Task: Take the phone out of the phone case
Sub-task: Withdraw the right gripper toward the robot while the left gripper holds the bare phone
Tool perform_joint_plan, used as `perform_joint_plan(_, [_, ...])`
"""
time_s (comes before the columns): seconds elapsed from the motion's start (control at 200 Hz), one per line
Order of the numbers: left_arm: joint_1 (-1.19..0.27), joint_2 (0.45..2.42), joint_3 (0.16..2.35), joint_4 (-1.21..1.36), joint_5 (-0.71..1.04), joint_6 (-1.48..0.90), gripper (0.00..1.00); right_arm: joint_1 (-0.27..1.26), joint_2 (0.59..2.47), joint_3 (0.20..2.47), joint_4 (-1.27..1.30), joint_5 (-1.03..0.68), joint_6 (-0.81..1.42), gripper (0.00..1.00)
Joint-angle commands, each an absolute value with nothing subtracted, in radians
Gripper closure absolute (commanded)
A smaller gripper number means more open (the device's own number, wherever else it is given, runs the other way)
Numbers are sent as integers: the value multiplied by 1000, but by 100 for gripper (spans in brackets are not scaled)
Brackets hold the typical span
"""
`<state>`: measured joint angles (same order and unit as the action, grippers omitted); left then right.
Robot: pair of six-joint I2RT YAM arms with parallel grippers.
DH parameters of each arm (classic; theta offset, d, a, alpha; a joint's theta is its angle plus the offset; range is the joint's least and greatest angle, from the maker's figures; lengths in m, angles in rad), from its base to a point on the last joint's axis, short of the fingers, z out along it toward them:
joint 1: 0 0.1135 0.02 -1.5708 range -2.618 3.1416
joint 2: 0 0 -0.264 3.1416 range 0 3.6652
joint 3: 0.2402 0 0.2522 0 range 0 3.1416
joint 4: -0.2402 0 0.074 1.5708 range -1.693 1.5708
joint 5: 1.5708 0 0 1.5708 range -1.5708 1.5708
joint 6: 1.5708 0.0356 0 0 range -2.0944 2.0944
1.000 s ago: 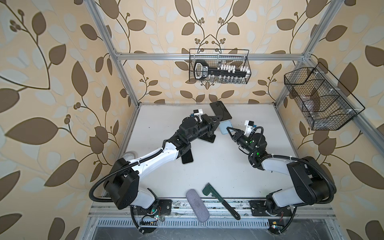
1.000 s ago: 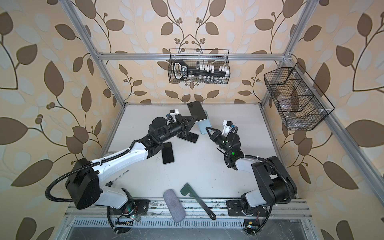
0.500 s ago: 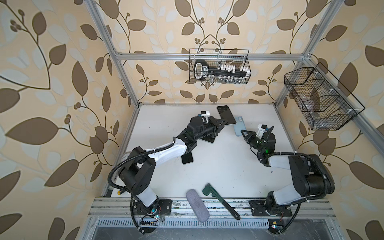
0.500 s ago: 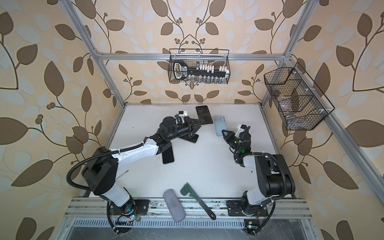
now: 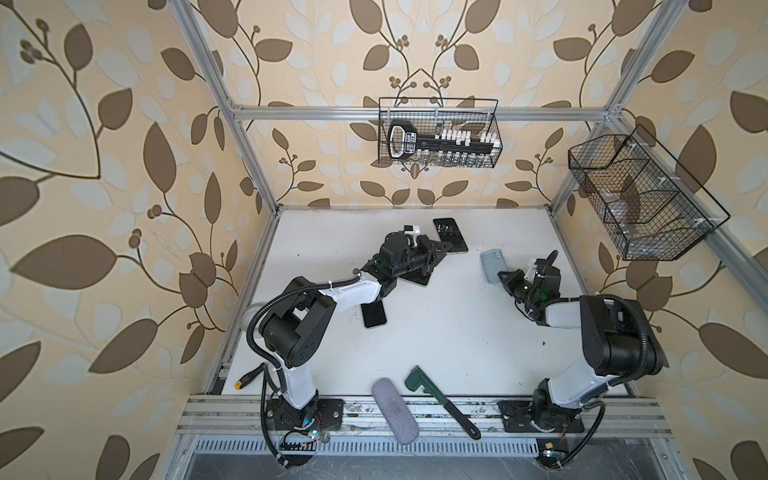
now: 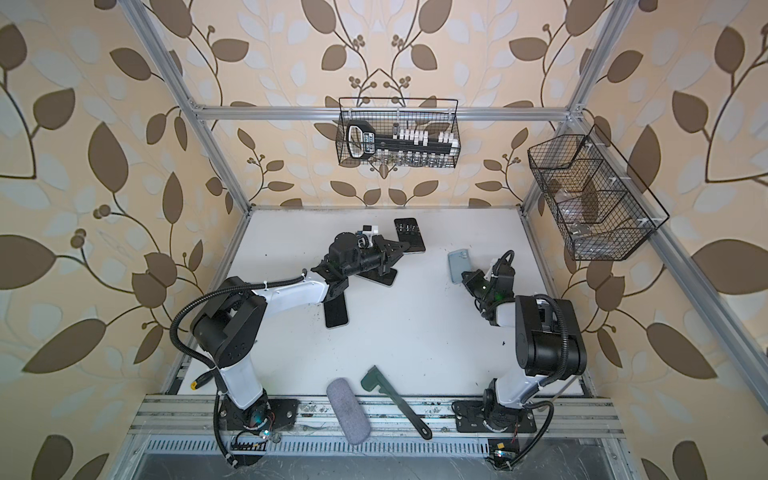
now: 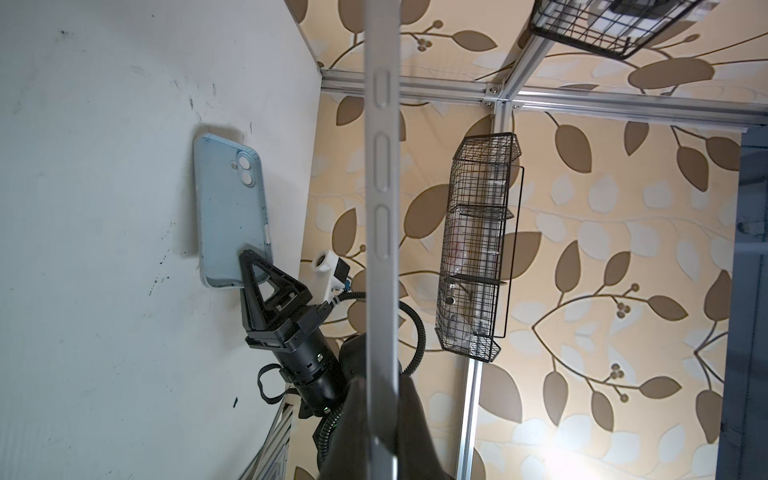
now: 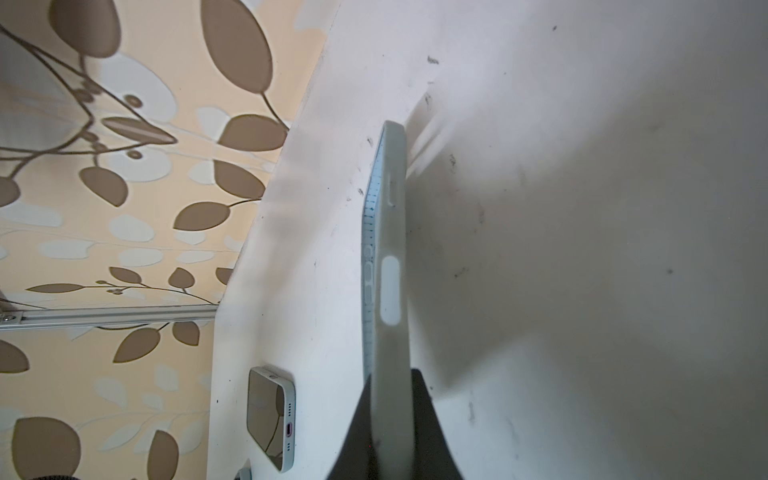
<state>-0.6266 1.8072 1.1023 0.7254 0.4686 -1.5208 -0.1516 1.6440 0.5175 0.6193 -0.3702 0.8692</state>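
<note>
Phone slim, glossy; case matte, round-cornered

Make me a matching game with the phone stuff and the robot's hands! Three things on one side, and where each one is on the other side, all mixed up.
Things:
1. phone case
2. rearmost phone
3. long-handled tool

Places:
a. lying at the front edge of the table
b. pinched in the left gripper
c. pinched in the right gripper

Pairs: 1-c, 2-b, 3-a
</note>
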Motion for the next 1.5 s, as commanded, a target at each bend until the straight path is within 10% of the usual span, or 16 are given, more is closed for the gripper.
perform_joint_plan(0.0, [-622, 1807, 1176, 864, 513, -1496, 100, -163, 1669, 549, 582, -355, 832, 90])
perform_joint_plan(0.44, [-621, 1853, 1169, 844, 529, -1470, 100, -211, 1656, 519, 554, -298, 848, 80])
perform_joint_plan(0.86, [-626, 1870, 1142, 818, 543, -1416, 100, -235, 1505, 465, 464, -169, 827, 35])
perform_joint_plan(1.495, [-683, 2016, 1214, 683, 516, -1250, 100, -175, 966, 460, 35, -162, 656, 5])
